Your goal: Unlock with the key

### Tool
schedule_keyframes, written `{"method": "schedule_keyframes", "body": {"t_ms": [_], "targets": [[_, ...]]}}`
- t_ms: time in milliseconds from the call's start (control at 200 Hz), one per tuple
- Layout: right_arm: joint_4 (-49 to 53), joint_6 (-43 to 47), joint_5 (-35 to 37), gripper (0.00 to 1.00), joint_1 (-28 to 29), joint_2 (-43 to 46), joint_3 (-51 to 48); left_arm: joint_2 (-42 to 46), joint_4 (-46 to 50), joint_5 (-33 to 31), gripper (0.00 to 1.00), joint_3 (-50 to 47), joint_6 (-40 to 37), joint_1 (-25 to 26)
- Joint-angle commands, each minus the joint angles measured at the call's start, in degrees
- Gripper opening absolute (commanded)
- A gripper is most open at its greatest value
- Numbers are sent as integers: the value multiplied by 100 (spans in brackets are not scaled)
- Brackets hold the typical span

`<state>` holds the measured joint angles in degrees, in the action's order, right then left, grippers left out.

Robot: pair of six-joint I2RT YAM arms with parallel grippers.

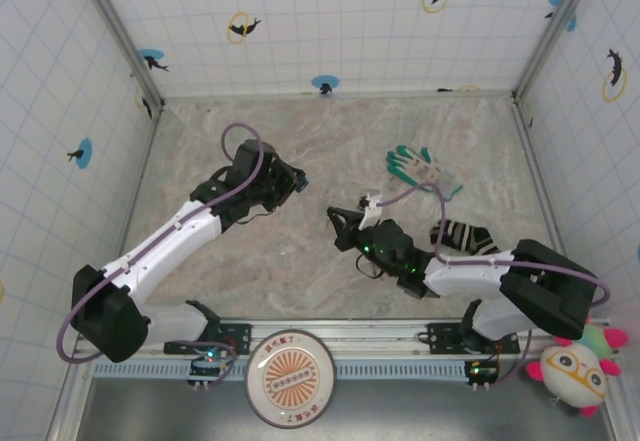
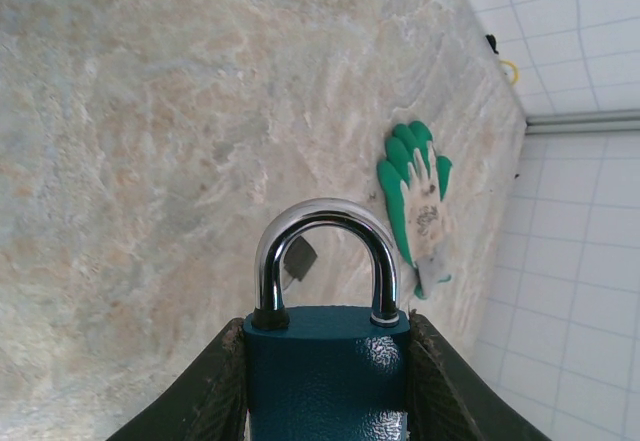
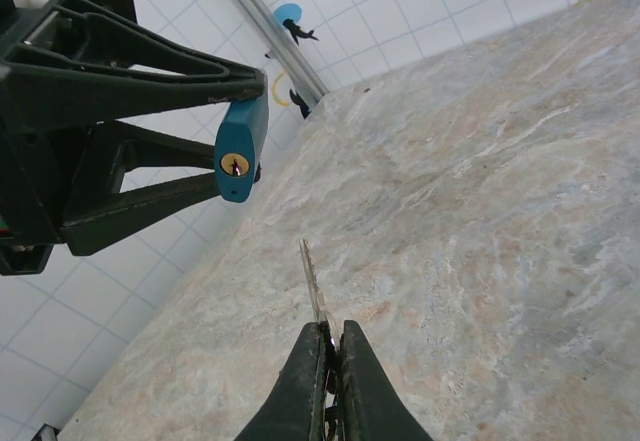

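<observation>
Now, key (image 3: 315, 279): pinched tight in right gripper (image 3: 330, 339), blade tip short of keyhole (image 3: 234, 165).
Padlock (image 3: 240, 151): clamped by left gripper (image 2: 327, 346), keyhole facing key, above tabletop (image 3: 480, 211) middle.

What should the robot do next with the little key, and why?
Probably ease the right gripper forward, steering the key toward the keyhole. The left gripper holds the blue padlock with its keyhole facing the key, but there is a gap between them.

No lettering, number or brand can be read. The round disc (image 1: 290, 376) at the near edge bears small red marks, too blurred to decipher.
</observation>
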<state>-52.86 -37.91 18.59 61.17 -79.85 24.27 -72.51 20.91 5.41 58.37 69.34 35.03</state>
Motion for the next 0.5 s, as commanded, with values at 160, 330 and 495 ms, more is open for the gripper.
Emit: {"method": "schedule_keyframes", "body": {"t_ms": [160,330,495], "targets": [[-897,-125,492,0,176,-435,277,15,-18,-265,16,7,565,185],[-1056,-241,605,0,255,-672,374,-148,198,-371,16,97,700,275],[-1160,-422,577,0,273,-888,487,-210,301,-478,16,95,749,333]]}}
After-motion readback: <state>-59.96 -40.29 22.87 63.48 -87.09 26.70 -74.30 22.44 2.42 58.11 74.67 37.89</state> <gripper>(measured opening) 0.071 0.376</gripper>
